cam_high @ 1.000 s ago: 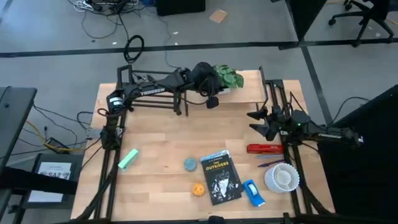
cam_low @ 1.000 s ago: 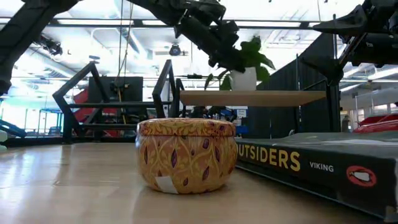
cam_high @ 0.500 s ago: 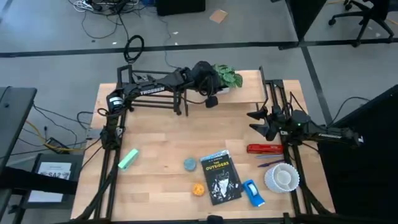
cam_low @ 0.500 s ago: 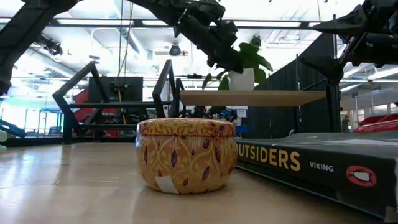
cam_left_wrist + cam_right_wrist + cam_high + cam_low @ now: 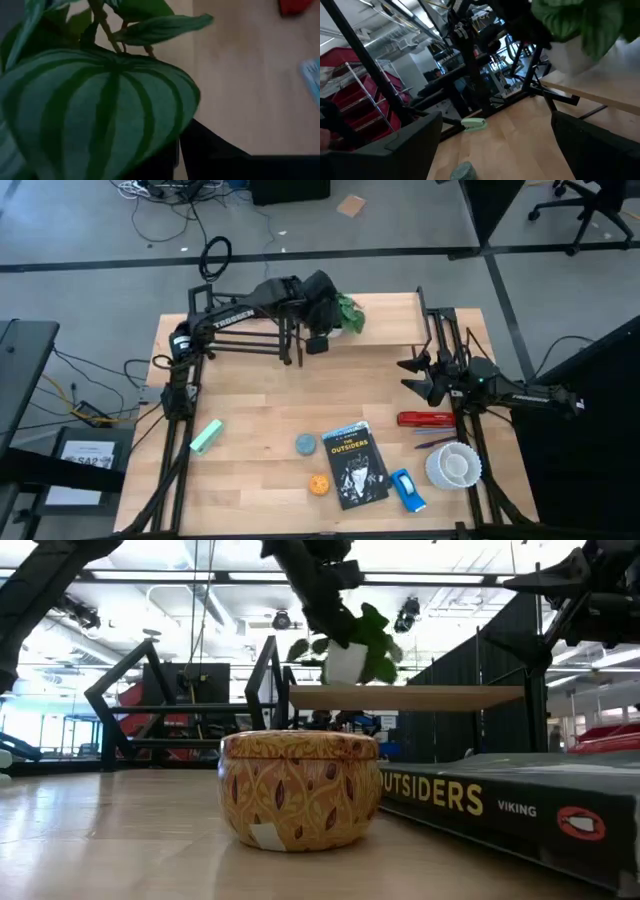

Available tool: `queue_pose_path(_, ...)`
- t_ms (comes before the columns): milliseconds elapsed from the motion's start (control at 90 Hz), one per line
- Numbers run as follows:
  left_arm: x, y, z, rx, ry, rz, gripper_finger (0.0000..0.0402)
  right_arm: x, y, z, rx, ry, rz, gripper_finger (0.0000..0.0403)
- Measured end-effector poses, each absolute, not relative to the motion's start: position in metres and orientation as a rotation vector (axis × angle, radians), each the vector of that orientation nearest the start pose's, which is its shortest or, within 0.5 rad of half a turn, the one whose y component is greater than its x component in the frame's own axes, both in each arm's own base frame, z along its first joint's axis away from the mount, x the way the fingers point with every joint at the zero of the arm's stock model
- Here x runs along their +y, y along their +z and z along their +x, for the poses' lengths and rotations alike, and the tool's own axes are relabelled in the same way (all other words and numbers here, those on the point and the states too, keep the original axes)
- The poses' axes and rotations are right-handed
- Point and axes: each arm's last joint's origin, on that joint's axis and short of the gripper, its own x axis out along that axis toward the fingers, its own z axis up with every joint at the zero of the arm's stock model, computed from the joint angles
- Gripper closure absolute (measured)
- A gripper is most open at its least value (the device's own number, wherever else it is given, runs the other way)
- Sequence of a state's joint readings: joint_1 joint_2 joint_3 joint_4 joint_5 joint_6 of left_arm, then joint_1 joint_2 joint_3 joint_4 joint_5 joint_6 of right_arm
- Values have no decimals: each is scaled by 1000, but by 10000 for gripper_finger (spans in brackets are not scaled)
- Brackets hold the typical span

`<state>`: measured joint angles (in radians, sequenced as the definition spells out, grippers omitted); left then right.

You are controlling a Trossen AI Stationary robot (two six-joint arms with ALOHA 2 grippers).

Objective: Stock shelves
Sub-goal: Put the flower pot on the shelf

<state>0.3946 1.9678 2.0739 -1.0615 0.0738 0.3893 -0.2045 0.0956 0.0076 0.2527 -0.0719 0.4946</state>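
Plant pot [image 5: 346, 662] clamped between closed fingers of left gripper [image 5: 322, 308], green leaves [image 5: 347, 313] spilling beside it. Hung tilted just above light plank top of shelf [image 5: 420, 697], near its left end, apparently clear of the wood. Waited at table's right side: right gripper [image 5: 408, 376], fingers spread wide, gripping nothing, just off shelf's right end. Lay nearer the front: red stapler [image 5: 428, 419], book [image 5: 355, 465], patterned tin [image 5: 300, 788].

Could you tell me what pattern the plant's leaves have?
Dark and light green stripes on the plant, clearest in the left wrist view.
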Motion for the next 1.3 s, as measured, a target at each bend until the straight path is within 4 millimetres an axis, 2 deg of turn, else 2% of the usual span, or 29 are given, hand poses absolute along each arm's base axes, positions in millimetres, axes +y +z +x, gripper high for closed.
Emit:
queue_pose_path(156, 163, 362, 376, 954, 133, 131, 402, -19, 183, 100, -193, -89, 470, 57)
queue_pose_path(467, 188, 368, 361, 914, 159, 76, 402, -19, 182, 100, -188, -90, 471, 57)
queue_pose_path(811, 193, 350, 365, 892, 121, 53, 402, -19, 183, 100, -190, -90, 470, 57)
queue_pose_path(1089, 192, 353, 364, 880, 132, 60, 402, -19, 183, 100, -191, -90, 470, 57)
queue_pose_path(1300, 191, 346, 362, 932, 157, 32, 402, -19, 183, 100, -191, -89, 470, 57)
